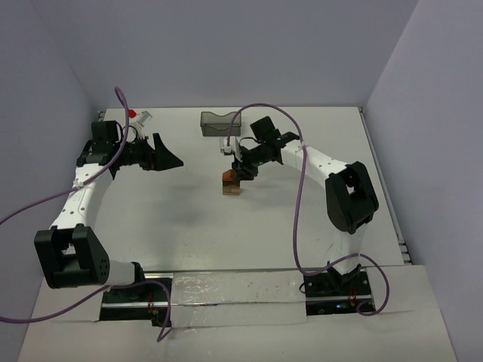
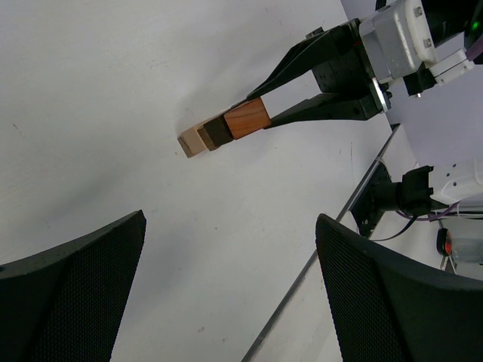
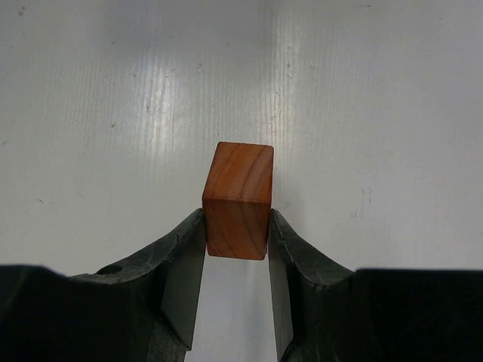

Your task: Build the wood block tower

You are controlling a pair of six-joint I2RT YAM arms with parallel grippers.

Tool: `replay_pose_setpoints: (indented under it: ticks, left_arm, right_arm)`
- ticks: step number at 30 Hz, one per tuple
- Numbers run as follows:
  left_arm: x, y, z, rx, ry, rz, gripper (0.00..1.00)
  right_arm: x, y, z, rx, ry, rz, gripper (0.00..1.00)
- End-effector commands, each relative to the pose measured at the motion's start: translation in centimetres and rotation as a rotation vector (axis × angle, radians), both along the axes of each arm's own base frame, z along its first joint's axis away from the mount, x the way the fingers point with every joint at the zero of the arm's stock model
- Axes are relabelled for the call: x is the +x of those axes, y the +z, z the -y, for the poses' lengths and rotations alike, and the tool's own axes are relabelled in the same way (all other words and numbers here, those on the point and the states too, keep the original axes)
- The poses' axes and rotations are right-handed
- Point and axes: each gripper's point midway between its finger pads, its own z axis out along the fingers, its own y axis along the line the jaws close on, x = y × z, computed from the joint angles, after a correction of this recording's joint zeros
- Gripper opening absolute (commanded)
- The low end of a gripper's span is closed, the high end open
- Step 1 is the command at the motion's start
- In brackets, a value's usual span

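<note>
Your white table [image 1: 302, 219] carries the wood block tower [image 1: 230, 185] directly under the right claw [image 1: 232, 177], its tan block [image 2: 192, 141] touching the surface. The dark bin [image 1: 219, 122] sits just beyond that claw.

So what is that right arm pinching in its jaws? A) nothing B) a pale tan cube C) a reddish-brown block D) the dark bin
C: the right wrist view shows the jaws pressed against both sides of the reddish-brown block.
</note>
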Motion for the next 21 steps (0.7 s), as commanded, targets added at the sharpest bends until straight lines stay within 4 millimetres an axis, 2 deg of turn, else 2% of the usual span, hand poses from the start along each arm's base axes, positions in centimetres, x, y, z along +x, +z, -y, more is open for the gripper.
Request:
replay_pose_setpoints:
  ticks: [1,8,12,16,21]
  left_arm:
    - [0.72,1.41,0.09,0.008,-0.002,0.06,0.99]
    - [0.76,1.36,0.14,0.008,-0.006,0.06,0.99]
    - [0.74,1.34,0.13,0.009,-0.006,0.059,0.99]
    - [0.72,1.3,0.13,0.009,-0.006,0.058,0.99]
    - [0.83,1.21,0.11,0.01,-0.005,0.057,0.99]
  right_arm:
    - [1.06,0.95,-1.22,0.031,0.012,0.04,0.3]
    - [1.0,0.65,-1.19,0.028,0.01,0.033,0.32]
    - [1.06,0.52,-1.14,0.026,0.008,0.032,0.36]
    - [1.07,0.38,-1.1,0.023,0.005,0.028,0.42]
    - [0.92,0.3,-1.09,0.022,0.007,0.027,0.58]
